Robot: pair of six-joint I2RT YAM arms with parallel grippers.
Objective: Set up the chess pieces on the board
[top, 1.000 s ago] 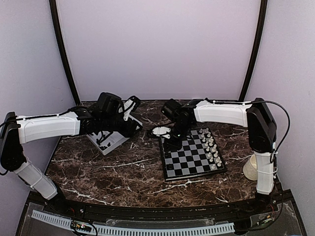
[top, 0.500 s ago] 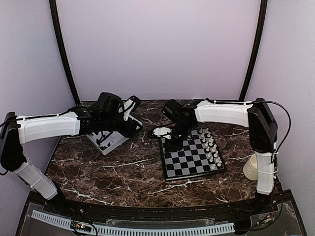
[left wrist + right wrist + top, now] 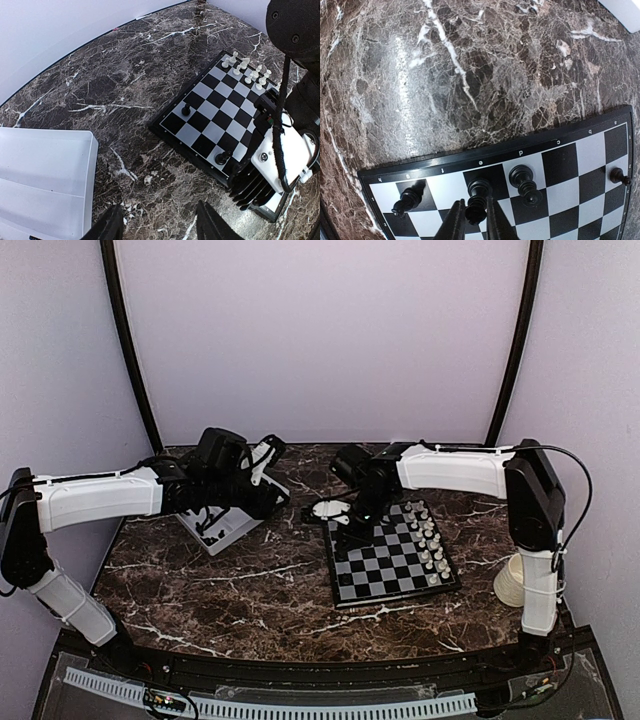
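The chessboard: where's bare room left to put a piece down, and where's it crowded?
On the board, the middle is bare, between the white chessmen lining its right side and the black chess pieces along its left side in the top view. That left side is tight: the right gripper grips a black piece there.

The board [image 3: 392, 555] lies right of the table's [image 3: 250, 590] centre, with the tray [image 3: 232, 527] towards the far left corner. White chessmen [image 3: 430, 540] stand in two files along the board's right edge. The chess pieces [image 3: 522, 180] stand along its left edge. A small cup-like thing [image 3: 510, 580] sits at the table's right edge.
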